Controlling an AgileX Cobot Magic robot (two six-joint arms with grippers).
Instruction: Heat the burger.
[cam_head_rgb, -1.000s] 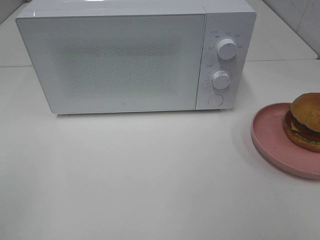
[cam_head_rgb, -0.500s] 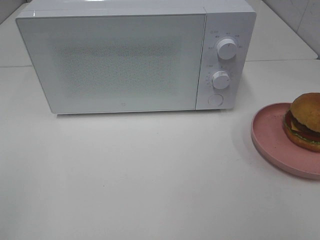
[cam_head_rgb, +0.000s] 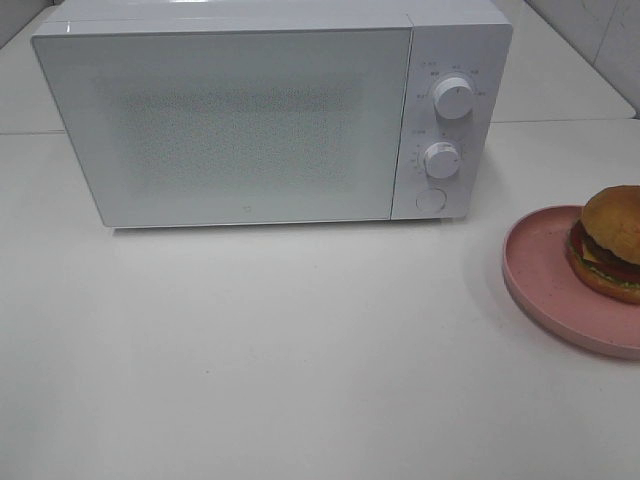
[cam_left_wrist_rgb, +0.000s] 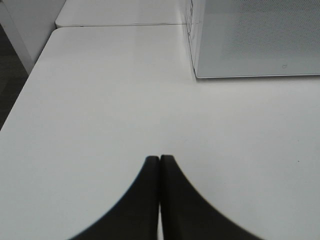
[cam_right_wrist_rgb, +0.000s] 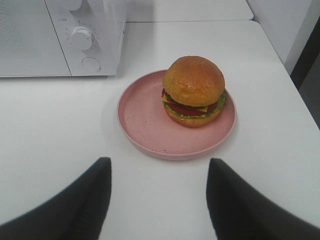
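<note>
Right wrist view: burger (cam_right_wrist_rgb: 194, 91) sits on its pink plate (cam_right_wrist_rgb: 145, 120) near the desk's (cam_head_rgb: 300, 350) right edge, right tool (cam_right_wrist_rgb: 157, 172) half open, left tool (cam_left_wrist_rgb: 159, 161) closed, empty. Microwave (cam_head_rgb: 240, 120) door shut: opening it likely comes first.

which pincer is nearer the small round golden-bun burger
Right. The right pincer faces the small round golden-bun burger across the pink plate's rim; the left pincer sees only table and microwave.
</note>
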